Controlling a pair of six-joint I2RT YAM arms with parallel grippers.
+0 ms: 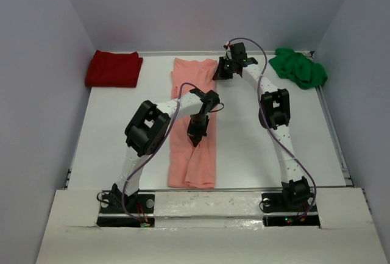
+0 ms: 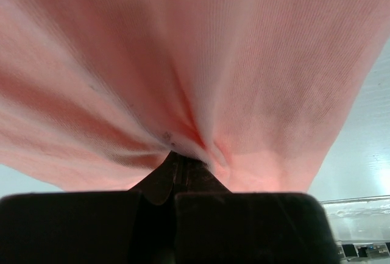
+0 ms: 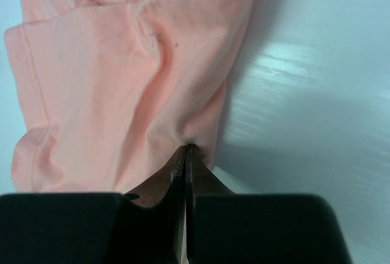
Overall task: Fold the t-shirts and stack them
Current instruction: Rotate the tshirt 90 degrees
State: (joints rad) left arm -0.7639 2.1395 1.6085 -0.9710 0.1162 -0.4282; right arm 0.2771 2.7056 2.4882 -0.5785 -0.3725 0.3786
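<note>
Salmon-pink soft cloth t-shirt (image 1: 194, 166) lies as a long narrow strip down the middle of the white table (image 1: 256, 148), from near edge to far edge; the left gripper (image 1: 195, 139) pinches a tuck of it mid-strip, jaws closed on cloth; the right gripper (image 1: 220, 72) nips its far right edge likewise; a folded dark red t-shirt (image 1: 114, 69) sits far left, a crumpled bright green t-shirt (image 1: 298, 67) far right. Light and limp, the pink cloth will likely sag between holds; edges and corners give the surest purchase.
</note>
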